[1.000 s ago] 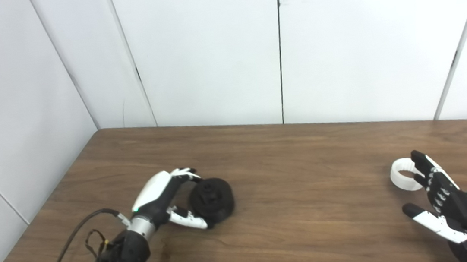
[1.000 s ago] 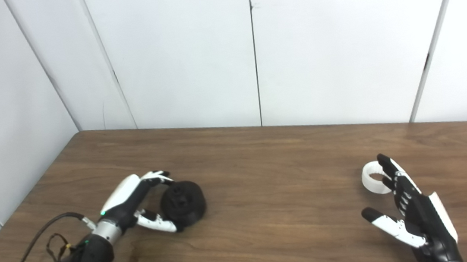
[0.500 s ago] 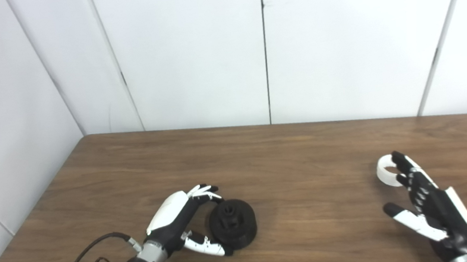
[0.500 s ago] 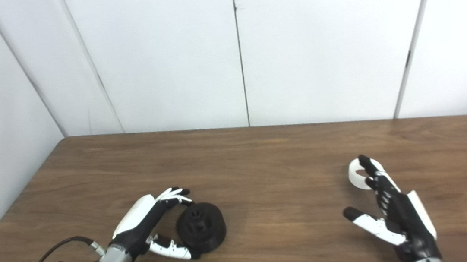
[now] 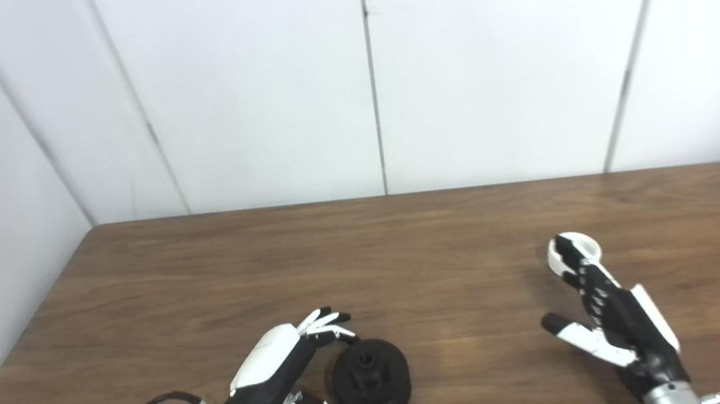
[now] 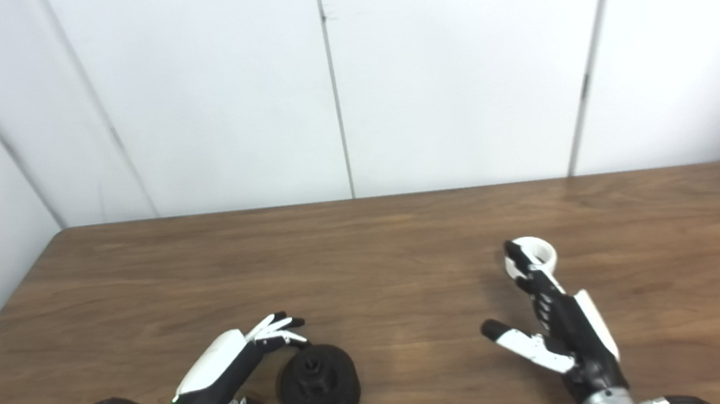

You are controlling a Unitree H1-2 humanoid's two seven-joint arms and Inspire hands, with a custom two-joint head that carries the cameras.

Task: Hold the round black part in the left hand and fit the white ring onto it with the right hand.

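Two parts: black part [image 5: 372,384] and ring [image 5: 572,251], well apart, both on the desk [image 5: 406,257].
Black part: near front edge, left of centre, flat.
Ring: right side, lying flat.
Left hand [image 5: 285,377]: fingers and thumb curved around the black part's left side; firm grip cannot be confirmed.
Right hand [image 5: 607,323]: released, fingers spread, fingertips [image 5: 564,249] over the ring.

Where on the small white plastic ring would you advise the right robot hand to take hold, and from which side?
Probably pinch the small white plastic ring across its wall from above: it lies flat on the table, hole up. The right robot hand already reaches its near edge.
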